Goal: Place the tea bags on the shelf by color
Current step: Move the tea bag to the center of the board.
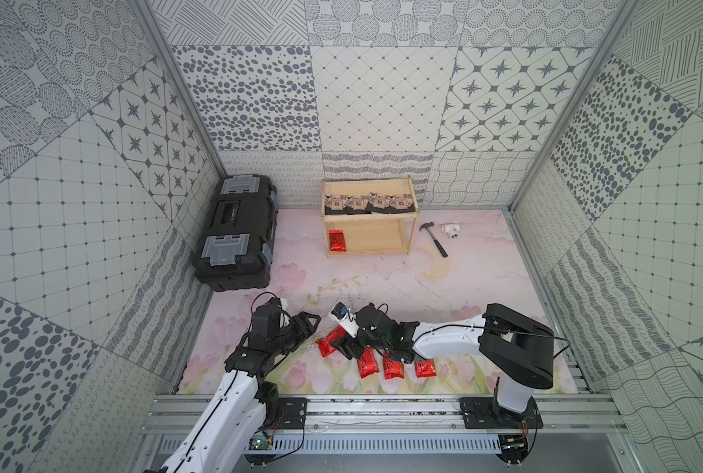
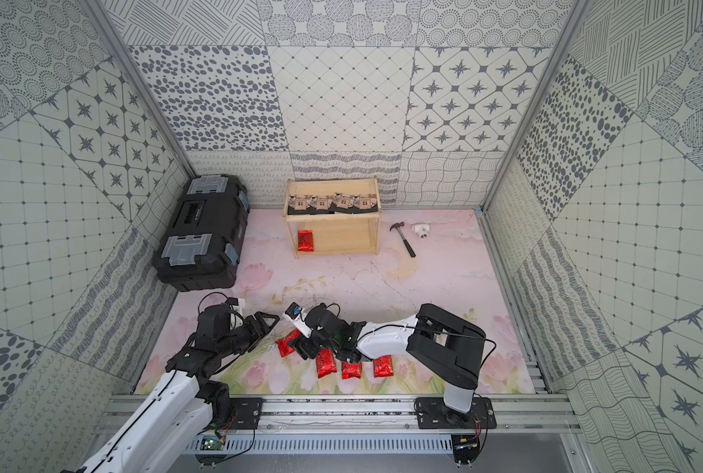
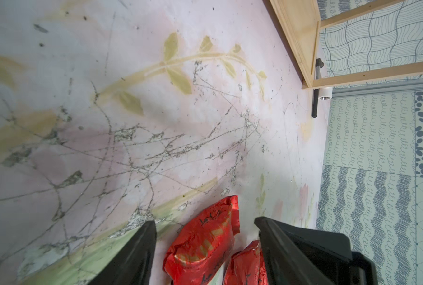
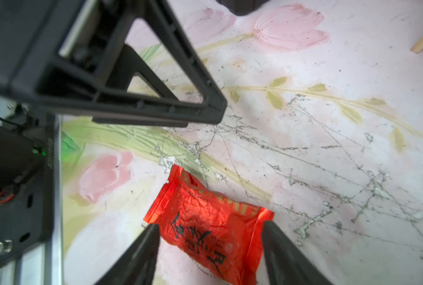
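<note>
Patterned grey-and-white wall panels close in a pink, flower-printed desk (image 1: 382, 286), its surface badly scuffed. Right hand (image 4: 209, 227): fingers spread and straddling a red tea bag (image 4: 205, 209) that lies on the desk, one finger at either side of it; cannot tell whether the pads touch the foil. Left hand (image 3: 204, 222): open, empty, held off the desk just beside the right hand, tips aimed at that same packet. Behind the right hand, under its forearm: three more red tea bags (image 1: 393, 367) in a loose row near the desk's front edge. Well ahead of both hands, against the far wall: shelf (image 1: 378, 239), light wood, two boards. Upper board carries four black tea bags (image 1: 370, 203) side by side. Lower board carries a lone red packet (image 1: 337, 241) at the end nearer the left hand. Black toolbox (image 1: 235, 233) ahead of the left hand, by the side wall. Hammer (image 1: 435, 239) and white pipe fitting (image 1: 451, 231) just beside the shelf, on the right hand's side.
</note>
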Controlling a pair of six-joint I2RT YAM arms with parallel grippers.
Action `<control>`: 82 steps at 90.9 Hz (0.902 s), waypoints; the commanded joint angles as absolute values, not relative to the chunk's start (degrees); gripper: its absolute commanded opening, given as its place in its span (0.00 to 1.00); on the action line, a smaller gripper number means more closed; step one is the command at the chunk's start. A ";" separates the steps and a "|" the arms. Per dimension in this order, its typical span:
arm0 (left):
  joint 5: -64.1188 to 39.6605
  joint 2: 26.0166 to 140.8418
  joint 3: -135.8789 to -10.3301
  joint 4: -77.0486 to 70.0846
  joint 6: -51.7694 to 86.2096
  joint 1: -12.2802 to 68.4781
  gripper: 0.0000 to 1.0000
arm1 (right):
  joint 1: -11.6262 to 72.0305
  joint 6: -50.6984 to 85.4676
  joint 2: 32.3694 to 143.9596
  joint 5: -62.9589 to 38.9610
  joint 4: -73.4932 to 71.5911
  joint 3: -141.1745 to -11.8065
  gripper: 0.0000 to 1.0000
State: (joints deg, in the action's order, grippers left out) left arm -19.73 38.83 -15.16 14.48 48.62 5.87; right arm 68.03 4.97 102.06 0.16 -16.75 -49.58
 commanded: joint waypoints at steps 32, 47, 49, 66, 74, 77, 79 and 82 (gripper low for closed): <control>-20.73 53.58 -20.42 10.33 50.18 5.37 0.70 | 69.32 -5.76 107.13 14.03 -11.47 -54.36 0.99; -20.06 51.68 -20.53 11.67 49.25 4.74 0.72 | 67.22 -5.18 108.83 11.61 -12.16 -56.52 0.99; -20.05 51.53 -20.47 11.68 49.12 4.70 0.72 | 66.88 -5.07 108.99 11.05 -12.16 -56.76 0.99; -20.25 51.37 -20.06 11.15 48.37 4.33 0.72 | 65.15 -3.05 109.26 7.70 -12.85 -58.23 0.98; -20.98 51.80 -19.55 9.48 48.34 4.17 0.72 | 64.07 -0.45 107.73 4.84 -14.28 -57.51 0.99; -21.43 51.96 -19.11 8.87 48.31 4.15 0.71 | 63.59 0.56 107.33 3.84 -14.71 -57.37 0.99; -21.73 52.01 -18.95 8.24 48.33 4.13 0.71 | 63.36 1.11 107.03 3.24 -14.97 -57.15 0.99; -22.17 52.15 -18.54 7.39 48.53 4.14 0.70 | 62.96 1.91 106.44 2.55 -15.40 -56.83 0.98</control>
